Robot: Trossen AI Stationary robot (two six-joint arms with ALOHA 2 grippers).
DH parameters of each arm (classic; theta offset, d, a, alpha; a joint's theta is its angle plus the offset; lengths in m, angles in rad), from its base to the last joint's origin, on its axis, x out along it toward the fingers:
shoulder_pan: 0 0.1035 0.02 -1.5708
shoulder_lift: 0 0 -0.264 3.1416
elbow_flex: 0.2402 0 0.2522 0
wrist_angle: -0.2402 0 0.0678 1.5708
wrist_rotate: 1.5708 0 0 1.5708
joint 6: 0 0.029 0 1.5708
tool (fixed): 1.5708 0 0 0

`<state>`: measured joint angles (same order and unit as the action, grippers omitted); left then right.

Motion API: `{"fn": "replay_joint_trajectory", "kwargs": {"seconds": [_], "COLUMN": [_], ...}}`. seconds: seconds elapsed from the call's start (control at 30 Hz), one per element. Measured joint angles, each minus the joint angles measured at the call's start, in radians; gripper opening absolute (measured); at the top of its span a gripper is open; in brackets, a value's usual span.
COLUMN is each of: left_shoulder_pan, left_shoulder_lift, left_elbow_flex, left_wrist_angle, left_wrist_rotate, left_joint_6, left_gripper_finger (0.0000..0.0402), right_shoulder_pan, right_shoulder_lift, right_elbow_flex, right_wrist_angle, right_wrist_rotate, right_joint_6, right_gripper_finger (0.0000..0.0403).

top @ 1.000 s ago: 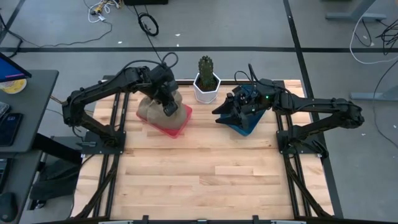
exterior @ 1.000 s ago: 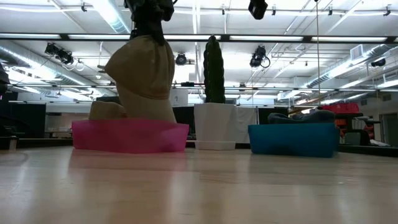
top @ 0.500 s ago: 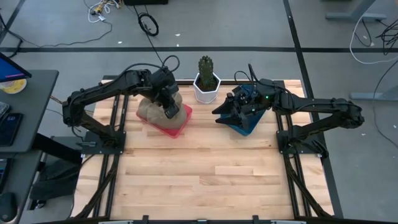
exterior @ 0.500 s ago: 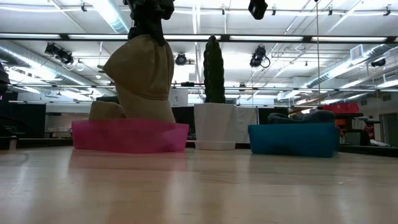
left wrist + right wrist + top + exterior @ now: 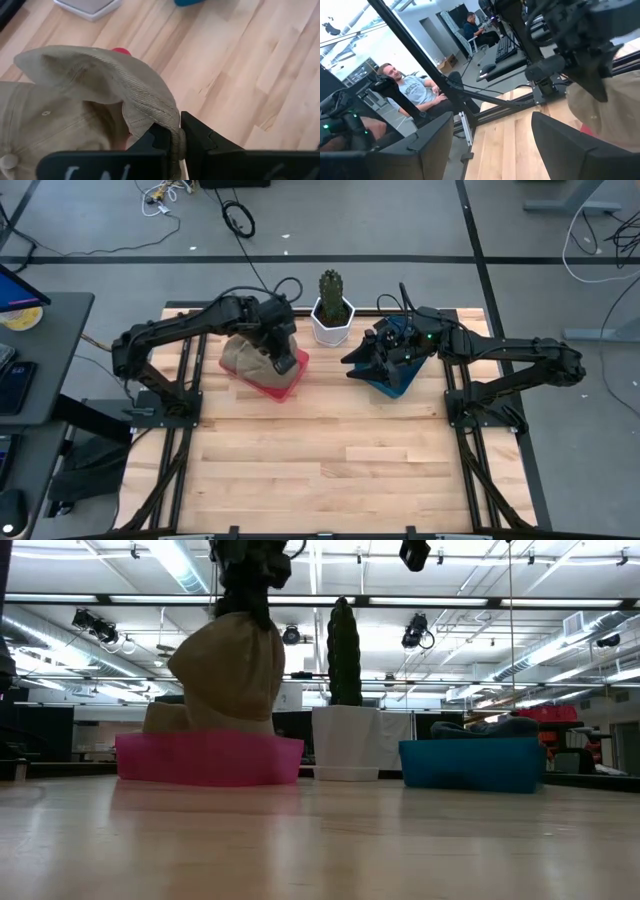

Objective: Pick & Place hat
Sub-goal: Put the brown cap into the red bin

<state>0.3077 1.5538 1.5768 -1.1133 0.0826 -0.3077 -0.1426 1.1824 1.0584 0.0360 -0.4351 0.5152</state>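
Since a second ago the left hand (image 5: pixel 279 358) has dropped a little, and the tan hat (image 5: pixel 226 670) it carries now hangs lower and more bunched over the pink bin (image 5: pixel 208 758). That hand is pinching a fold of the hat's brim between its fingers (image 5: pixel 200 137), with the rest of the hat draping down into the bin at the back left of the bench (image 5: pixel 330 460). Over the blue bin (image 5: pixel 472 764) hovers the right hand (image 5: pixel 362 362), its fingers (image 5: pixel 560 145) spread wide and holding nothing.
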Motion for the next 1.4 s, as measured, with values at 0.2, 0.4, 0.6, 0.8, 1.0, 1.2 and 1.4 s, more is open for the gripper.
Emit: {"fn": "replay_joint_trajectory", "kwargs": {"seconds": [0.2, 0.4, 0.6, 0.8, 1.0, 1.2, 1.4], "left_shoulder_pan": [0.017, 0.056, 0.076, 0.098, 0.111, 0.114, 0.119], "left_shoulder_lift": [0.019, 0.019, 0.018, 0.018, 0.017, 0.017, 0.017], "left_elbow_flex": [0.0, 0.0, -0.091, -0.226, -0.323, -0.393, -0.456], "left_wrist_angle": [-0.001, -0.094, -0.017, 0.019, 0.03, 0.162, 0.209], "left_wrist_rotate": [0.0, -0.057, -0.12, -0.162, -0.372, -0.452, -0.474], "left_joint_6": [0.013, 0.013, 0.016, -0.01, -0.064, -0.049, -0.075], "left_gripper_finger": [0.0028, 0.0026, 0.0029, 0.0029, 0.003, 0.0034, 0.0037], "right_shoulder_pan": [0.003, 0.003, 0.003, 0.003, 0.003, 0.002, 0.002], "right_shoulder_lift": [0.0, 0.0, 0.0, 0.0, 0.0, 0.0, 0.0], "right_elbow_flex": [0.0, 0.0, 0.0, 0.0, 0.0, 0.0, 0.0], "right_wrist_angle": [0.0, 0.0, 0.0, 0.0, 0.0, 0.0, 0.0], "right_wrist_rotate": [0.0, 0.0, 0.0, 0.001, 0.009, 0.009, 0.039], "right_joint_6": [0.004, 0.007, 0.001, 0.0, 0.0, -0.001, -0.001], "right_gripper_finger": [0.0269, 0.0269, 0.0269, 0.0269, 0.0269, 0.0269, 0.0269]}}
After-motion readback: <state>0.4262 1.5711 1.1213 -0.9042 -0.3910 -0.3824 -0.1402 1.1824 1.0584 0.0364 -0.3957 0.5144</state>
